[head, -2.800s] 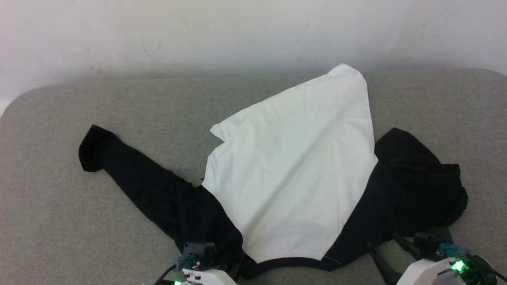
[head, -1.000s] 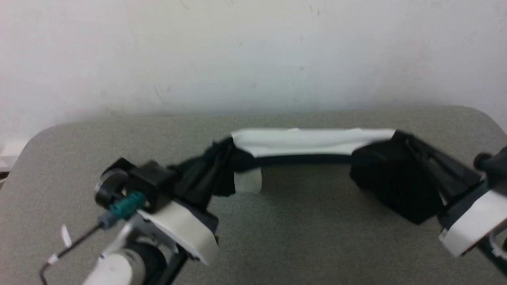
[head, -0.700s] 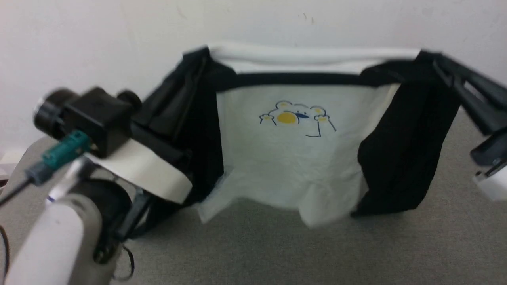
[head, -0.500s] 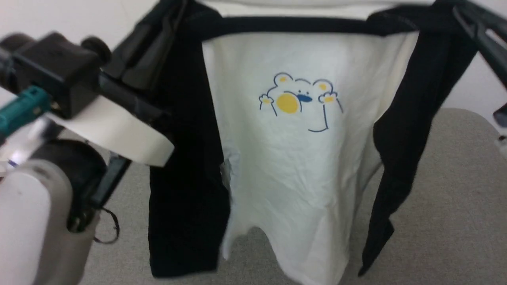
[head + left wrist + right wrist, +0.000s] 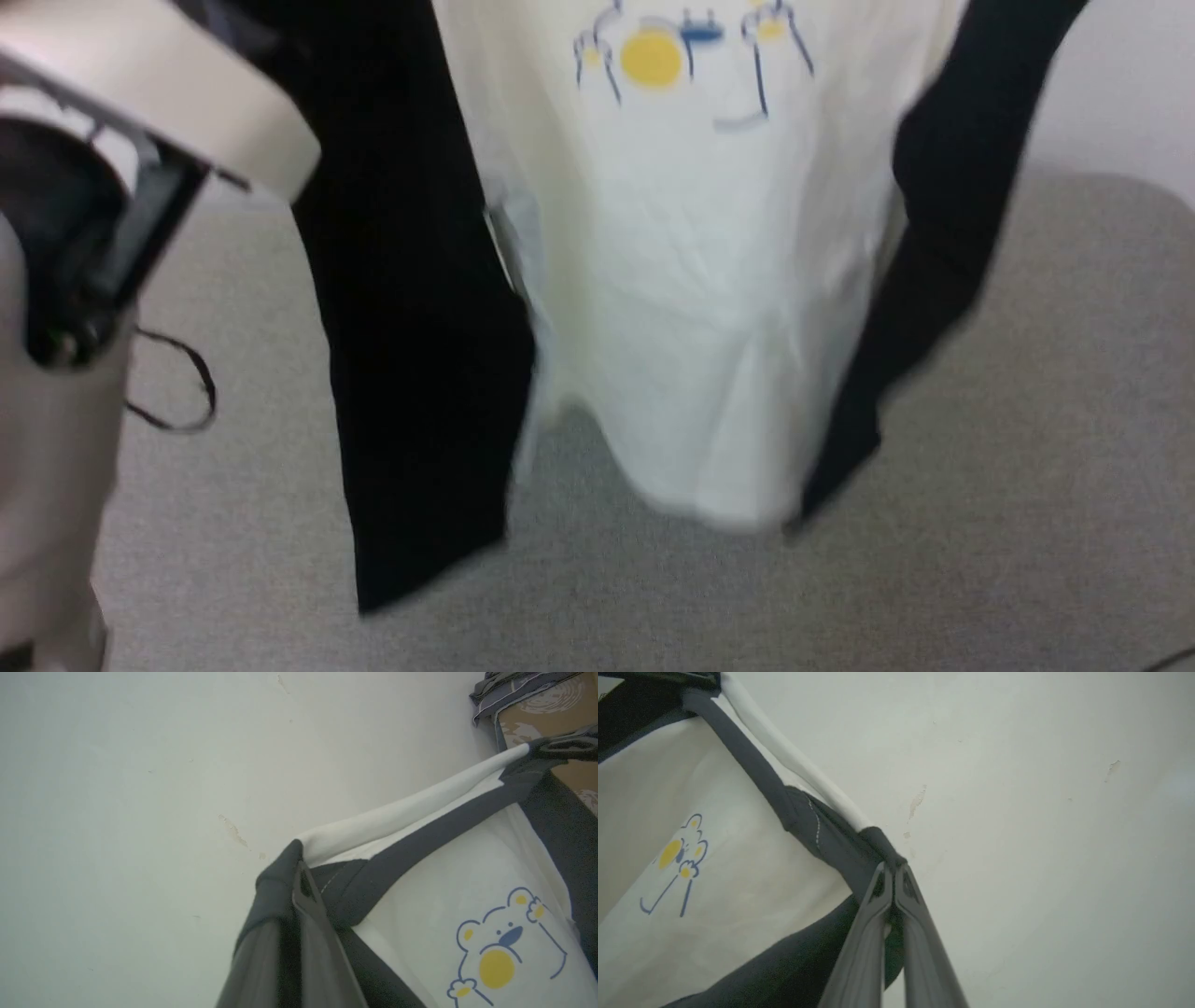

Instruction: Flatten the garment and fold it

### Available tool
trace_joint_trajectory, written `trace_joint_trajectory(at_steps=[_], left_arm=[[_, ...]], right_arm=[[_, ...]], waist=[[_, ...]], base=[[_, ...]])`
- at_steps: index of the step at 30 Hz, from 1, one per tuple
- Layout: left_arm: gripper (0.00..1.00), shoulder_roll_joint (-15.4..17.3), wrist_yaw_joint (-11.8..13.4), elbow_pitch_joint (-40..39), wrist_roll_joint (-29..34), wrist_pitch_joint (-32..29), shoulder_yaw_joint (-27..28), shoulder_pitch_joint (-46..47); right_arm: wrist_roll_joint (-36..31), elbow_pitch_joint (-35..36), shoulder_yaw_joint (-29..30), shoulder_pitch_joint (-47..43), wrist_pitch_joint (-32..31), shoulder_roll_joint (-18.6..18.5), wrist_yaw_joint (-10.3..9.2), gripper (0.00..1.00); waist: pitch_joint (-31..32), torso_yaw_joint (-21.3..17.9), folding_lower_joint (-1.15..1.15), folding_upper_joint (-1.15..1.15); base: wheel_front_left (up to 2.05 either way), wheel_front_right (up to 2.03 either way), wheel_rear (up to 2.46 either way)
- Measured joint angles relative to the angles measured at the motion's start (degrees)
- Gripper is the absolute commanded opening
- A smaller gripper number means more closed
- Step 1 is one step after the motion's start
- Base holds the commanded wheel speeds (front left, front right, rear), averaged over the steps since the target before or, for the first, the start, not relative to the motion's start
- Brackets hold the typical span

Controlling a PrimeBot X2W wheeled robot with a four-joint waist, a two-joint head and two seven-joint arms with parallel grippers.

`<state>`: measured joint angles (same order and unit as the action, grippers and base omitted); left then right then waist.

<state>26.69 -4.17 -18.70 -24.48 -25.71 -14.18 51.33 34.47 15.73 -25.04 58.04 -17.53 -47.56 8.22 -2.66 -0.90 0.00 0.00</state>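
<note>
1. A brown printed box (image 5: 551,704) is cut off at a corner of the left wrist view, with dark cloth (image 5: 509,683) over its top edge.
2. The white-bodied, black-sleeved cotton shirt (image 5: 691,280) hangs above the grey fabric bench (image 5: 1027,523).
3. The left gripper (image 5: 299,877) and the right gripper (image 5: 893,870) each pinch a black shoulder.
4. The head view is blurred and cuts off the collar. Whether the hem touches the bench is unclear.

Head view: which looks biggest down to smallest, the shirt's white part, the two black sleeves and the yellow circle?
On the garment, largest first:
1. White part
2. Left sleeve, though it may just hang nearer the camera
3. Right sleeve
4. Yellow circle
</note>
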Motion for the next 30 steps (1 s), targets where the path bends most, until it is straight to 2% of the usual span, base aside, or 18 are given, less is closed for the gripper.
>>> trace_joint_trajectory(at_steps=[6,12,17,24,26,30], left_arm=[[0.00,-0.1,-1.9,9.2,-0.7,1.1,-0.5,10.1],[0.00,-0.5,-3.0,21.9,0.7,6.4,-2.6,22.7],[0.00,-2.0,-3.4,31.8,2.8,12.3,-4.9,33.2],[0.00,-3.4,-3.7,44.5,5.0,20.6,-8.2,39.3],[0.00,-3.9,-3.7,48.4,5.0,23.0,-10.1,39.2],[0.00,-4.5,-3.7,52.3,4.2,26.3,-12.6,35.9]], right_arm=[[-0.4,-9.5,-7.8,13.5,3.7,1.0,0.18,0.00],[-2.6,-23.6,-15.4,27.6,10.7,6.0,0.25,0.00],[-4.6,-35.7,-18.1,36.7,17.4,10.4,0.25,0.00],[-6.0,-47.5,-21.6,40.4,25.1,15.9,0.23,0.00],[-6.0,-50.9,-23.1,40.1,27.8,17.5,0.05,0.00],[-5.2,-53.1,-25.3,36.0,30.2,19.1,-0.19,0.00]], waist=[[-6.9,-0.3,0.01,0.00],[-14.6,-1.0,0.02,0.00],[-20.9,-1.7,0.02,0.00],[-27.8,-2.4,0.02,0.00],[-29.9,-2.6,0.02,0.00],[-31.2,-2.2,0.01,0.00]], base=[[0.00,0.00,0.00],[0.00,0.00,0.00],[0.00,0.00,0.00],[0.00,0.00,0.00],[0.00,0.00,0.00],[0.00,0.00,0.00]])
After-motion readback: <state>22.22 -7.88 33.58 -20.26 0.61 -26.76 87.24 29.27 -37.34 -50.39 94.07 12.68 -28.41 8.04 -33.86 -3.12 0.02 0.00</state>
